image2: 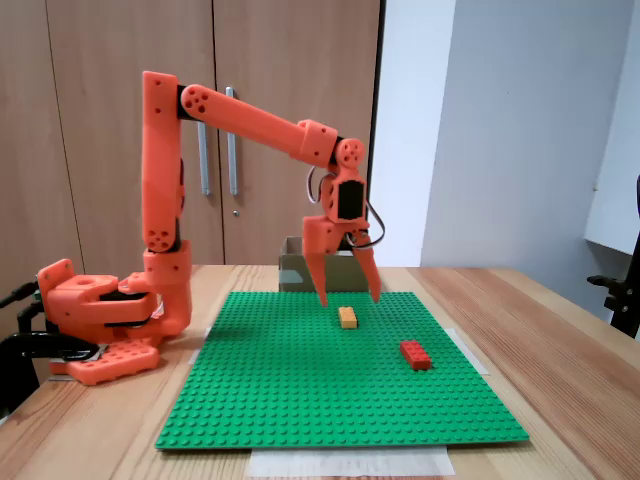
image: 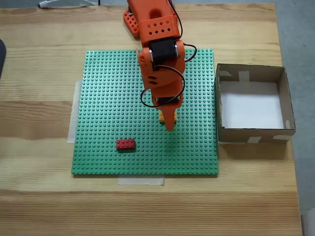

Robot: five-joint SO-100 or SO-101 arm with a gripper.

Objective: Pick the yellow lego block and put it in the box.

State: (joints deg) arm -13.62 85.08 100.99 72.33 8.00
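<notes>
I see the box (image: 255, 101) showing just its white floor, while my gripper (image2: 349, 296) hangs spread wide, holding nothing — above the yellow block (image2: 347, 317), which lies on the green baseplate (image2: 300, 390).

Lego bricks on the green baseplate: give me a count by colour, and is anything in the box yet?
Yellow lego block: 1, on the green baseplate, below the open gripper
Red brick: 1
Total bricks: 2
In the box: 0
</notes>
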